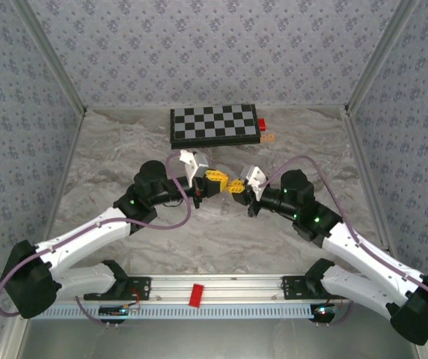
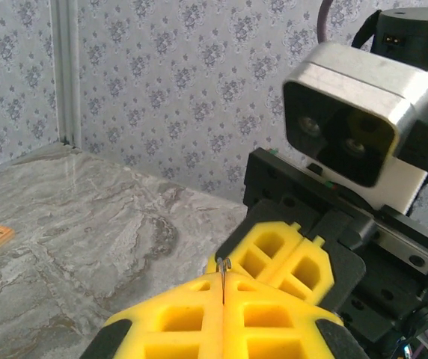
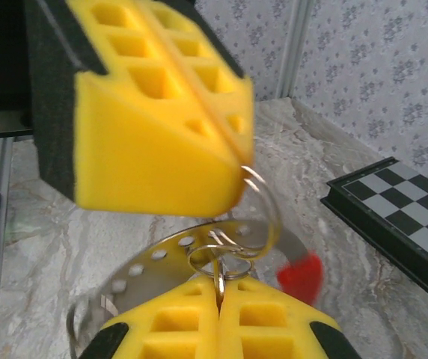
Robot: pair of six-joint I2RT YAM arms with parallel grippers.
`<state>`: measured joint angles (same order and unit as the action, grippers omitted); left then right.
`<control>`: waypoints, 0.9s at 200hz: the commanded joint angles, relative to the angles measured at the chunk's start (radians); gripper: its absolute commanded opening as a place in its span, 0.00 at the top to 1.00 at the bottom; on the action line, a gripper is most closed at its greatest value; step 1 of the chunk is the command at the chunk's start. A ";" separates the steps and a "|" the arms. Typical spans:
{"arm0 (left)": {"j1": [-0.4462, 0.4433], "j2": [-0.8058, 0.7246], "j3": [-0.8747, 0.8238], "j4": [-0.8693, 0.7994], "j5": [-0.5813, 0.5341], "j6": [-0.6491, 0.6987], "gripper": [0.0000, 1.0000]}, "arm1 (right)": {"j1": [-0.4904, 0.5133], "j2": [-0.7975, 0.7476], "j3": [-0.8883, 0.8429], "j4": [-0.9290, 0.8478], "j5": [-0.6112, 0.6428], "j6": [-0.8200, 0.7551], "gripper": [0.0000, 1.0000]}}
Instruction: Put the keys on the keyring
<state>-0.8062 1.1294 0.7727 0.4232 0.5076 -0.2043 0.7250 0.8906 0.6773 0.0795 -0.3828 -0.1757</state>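
One keyring [image 3: 170, 250]: a grey metal band pierced by a row of holes, with one short red section [image 3: 301, 275] at its far end. It hangs above the table [image 1: 124, 187], at mid-table between the two tools. Two wire rings show with it: a larger thin loop [image 3: 255, 176] rising towards the upper tool, and a smaller ring [image 3: 218, 275] lying against the band's rim.

One marked block: a small flat orange piece lying on the table just beside the near right corner of the chessboard [image 1: 214, 125], well apart from the keyring and touched by neither tool.

Two tools, both with yellow fingers, tip to tip and nearly touching. The left tool [image 2: 223, 288] is fully closed, with the end of a thin wire standing out of the seam between its fingers. In the right wrist view the larger loop runs up into these fingers, which cover its upper part. The right tool [image 3: 218, 299] is likewise closed, pinching the smaller ring. The right arm's wrist camera [image 2: 349, 131] sits directly behind that tool.

Surroundings: one folded chessboard at the far side of the table; one small red block [image 1: 262, 124] touching its right end; one metal rail [image 1: 236, 284] along the near edge, bearing one red mark [image 1: 196, 295] between the two arm bases; patterned wallpaper walls [image 1: 199, 45] on three sides.
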 commanded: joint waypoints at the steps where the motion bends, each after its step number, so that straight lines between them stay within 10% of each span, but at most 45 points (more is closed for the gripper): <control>1: -0.005 0.003 0.005 0.097 -0.008 -0.016 1.00 | 0.028 0.015 0.020 -0.034 -0.026 -0.028 0.92; 65: -0.006 0.006 -0.003 0.093 -0.018 0.002 1.00 | -0.036 -0.123 -0.062 -0.002 0.021 0.068 0.73; 180: -0.006 0.018 0.003 0.111 -0.008 -0.016 1.00 | -0.249 -0.028 -0.123 0.542 -0.349 0.559 0.71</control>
<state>-0.8074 1.1496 0.7670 0.4736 0.4965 -0.2092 0.4805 0.8196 0.5613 0.4194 -0.6304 0.2409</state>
